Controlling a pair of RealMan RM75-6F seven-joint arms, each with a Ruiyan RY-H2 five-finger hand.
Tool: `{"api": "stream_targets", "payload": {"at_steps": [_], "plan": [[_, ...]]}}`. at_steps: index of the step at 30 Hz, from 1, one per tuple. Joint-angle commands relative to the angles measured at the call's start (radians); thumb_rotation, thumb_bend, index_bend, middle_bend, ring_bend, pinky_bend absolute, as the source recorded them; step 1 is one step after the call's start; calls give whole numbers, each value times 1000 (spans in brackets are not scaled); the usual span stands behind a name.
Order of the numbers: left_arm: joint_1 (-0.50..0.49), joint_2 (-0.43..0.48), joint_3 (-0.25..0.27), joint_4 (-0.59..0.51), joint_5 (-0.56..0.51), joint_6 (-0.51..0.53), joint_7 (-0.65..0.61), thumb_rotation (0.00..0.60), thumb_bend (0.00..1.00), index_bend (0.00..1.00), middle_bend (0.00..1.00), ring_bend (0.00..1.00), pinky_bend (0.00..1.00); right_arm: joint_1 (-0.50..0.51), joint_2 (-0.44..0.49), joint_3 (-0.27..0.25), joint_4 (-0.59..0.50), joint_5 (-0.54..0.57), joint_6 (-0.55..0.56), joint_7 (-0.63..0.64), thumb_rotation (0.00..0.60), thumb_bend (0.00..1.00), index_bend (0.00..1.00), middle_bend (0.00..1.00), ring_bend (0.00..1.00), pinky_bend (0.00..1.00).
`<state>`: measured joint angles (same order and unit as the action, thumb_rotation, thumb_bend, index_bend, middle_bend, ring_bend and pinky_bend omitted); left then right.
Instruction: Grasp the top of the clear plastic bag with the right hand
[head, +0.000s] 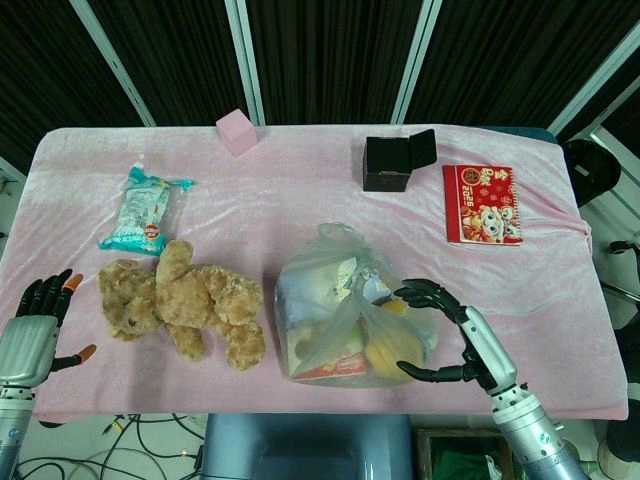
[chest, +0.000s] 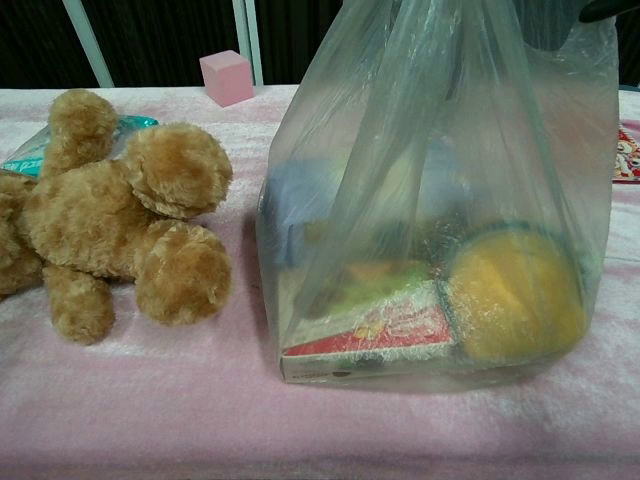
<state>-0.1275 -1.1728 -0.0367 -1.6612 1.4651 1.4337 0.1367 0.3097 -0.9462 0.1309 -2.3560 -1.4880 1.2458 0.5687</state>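
The clear plastic bag (head: 345, 320) stands on the pink table near the front edge, filled with packets and a yellow round item. Its crumpled top (head: 338, 240) points toward the back. In the chest view the bag (chest: 440, 200) fills the right half of the picture. My right hand (head: 450, 335) is just right of the bag with its fingers spread, the fingertips close to the bag's right side and holding nothing. Only a dark fingertip (chest: 610, 8) shows in the chest view. My left hand (head: 38, 325) hangs open at the table's left front edge.
A brown teddy bear (head: 185, 305) lies left of the bag. A teal snack packet (head: 145, 210) is behind it. At the back stand a pink cube (head: 237, 131) and an open black box (head: 395, 162). A red booklet (head: 483, 204) lies at the back right.
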Motion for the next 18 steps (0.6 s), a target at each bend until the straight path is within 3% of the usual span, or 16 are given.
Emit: {"api": "stream_targets", "payload": {"at_steps": [1,18], "plan": [[0,0,0,0,1,1,-1,600,0,0,0,0,0,1,-2,1,0,0,0,0,600,92,203,235,229,244],[0,0,0,-1,0,-1,-2,600,0,0,0,0,0,11,-17,9,0,6,-6,4,600,92,203,235,229,244]]}}
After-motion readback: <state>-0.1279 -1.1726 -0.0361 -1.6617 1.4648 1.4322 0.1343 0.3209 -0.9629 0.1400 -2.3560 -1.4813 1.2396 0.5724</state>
